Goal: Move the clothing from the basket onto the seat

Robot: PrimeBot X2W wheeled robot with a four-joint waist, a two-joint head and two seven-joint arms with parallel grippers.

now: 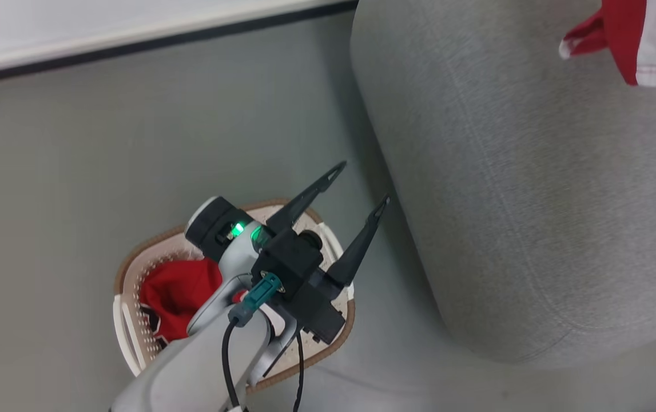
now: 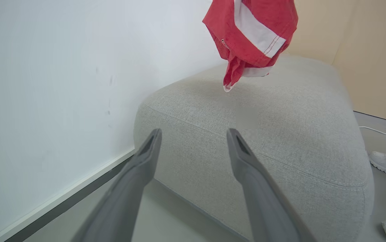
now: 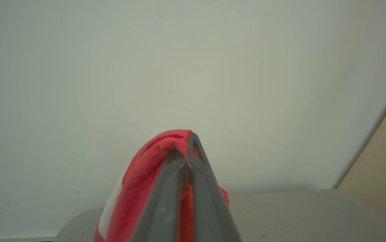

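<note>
The right gripper was pinched shut on a soft red, white-striped sports garment hanging above the large grey woven-fabric seat cushion. The left gripper, fingers spread and empty, hovered over the cream perforated plastic basket, where another red garment lay.

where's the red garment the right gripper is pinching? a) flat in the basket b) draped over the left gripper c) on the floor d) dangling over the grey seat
d: the right gripper is shut on the red garment, which the left wrist view shows dangling over the seat.
</note>
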